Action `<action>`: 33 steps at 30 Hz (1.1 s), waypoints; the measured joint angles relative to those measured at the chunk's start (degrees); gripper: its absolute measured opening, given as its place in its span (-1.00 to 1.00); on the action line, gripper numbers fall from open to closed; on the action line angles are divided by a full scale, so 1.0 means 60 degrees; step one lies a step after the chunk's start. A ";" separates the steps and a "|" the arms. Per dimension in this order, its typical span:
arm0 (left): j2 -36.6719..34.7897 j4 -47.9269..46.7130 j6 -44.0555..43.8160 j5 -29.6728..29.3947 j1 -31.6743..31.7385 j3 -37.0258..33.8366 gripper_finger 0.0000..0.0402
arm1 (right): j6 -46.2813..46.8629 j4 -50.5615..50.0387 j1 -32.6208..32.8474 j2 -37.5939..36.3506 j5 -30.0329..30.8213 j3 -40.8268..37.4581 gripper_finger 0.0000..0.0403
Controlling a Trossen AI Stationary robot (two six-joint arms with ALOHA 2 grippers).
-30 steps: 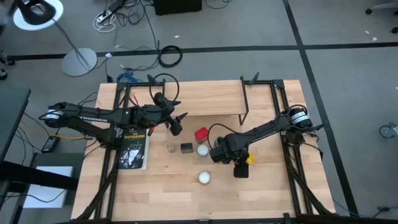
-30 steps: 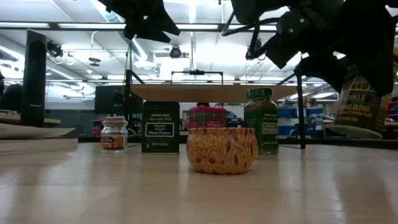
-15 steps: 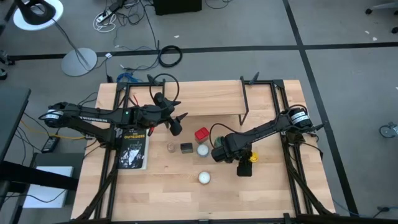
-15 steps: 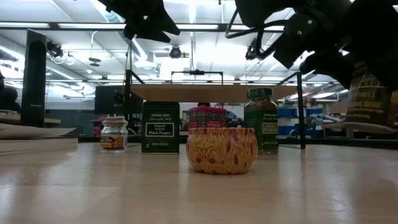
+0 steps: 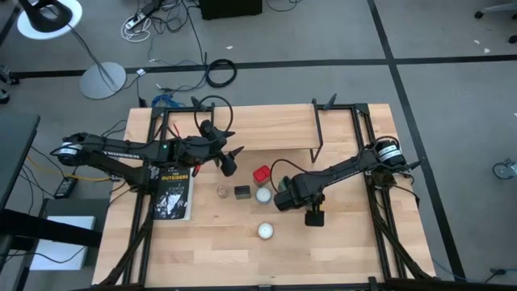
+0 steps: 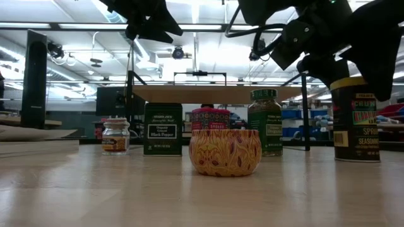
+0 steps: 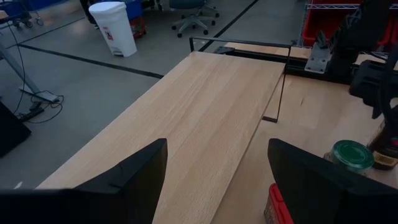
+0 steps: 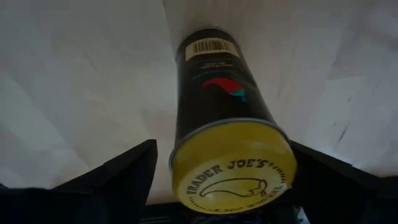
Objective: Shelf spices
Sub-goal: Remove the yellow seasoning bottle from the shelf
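Observation:
The shelf [image 5: 266, 125] stands across the far half of the table on thin black legs. In front of it stand a tan jar [image 6: 115, 135], a dark tin [image 6: 163, 129], a red box [image 6: 211, 117] and a green-lidded jar [image 6: 265, 123]. The yellow-lidded jar [image 6: 356, 120] stands upright on its base on the table at the right. My right gripper [image 8: 222, 152] points down over it, open, with a finger on either side of the yellow lid [image 8: 233, 171]. My left gripper [image 5: 230, 164] hovers open near the shelf's left part, holding nothing.
A floral round tin [image 6: 225, 151] sits nearest the table's front edge, in front of the row. A white round object [image 5: 263, 195] lies beside the red box. A book [image 5: 174, 194] lies at the left. Bare tabletop stretches along the near edge.
My right gripper has tipped to point more steeply down. The yellow-lidded jar, which hung tilted and clear of the table, has come upright and now stands on its base. The gripper has opened off it. The lid, seen from above before, is now hidden under the gripper.

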 joint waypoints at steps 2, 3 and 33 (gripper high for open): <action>0.0000 0.0000 0.0000 -0.0002 0.0000 0.0000 0.42 | 0.0000 -0.0005 0.0004 0.0000 -0.0094 0.0000 0.74; 0.0000 0.0000 0.0000 -0.0002 0.0000 0.0000 0.42 | -0.0007 -0.0004 0.0001 0.0000 -0.0198 0.0000 0.74; 0.0000 0.0007 -0.0071 -0.0002 0.0000 0.0000 0.42 | -0.0089 -0.0460 0.0095 0.0000 0.0484 0.2348 0.66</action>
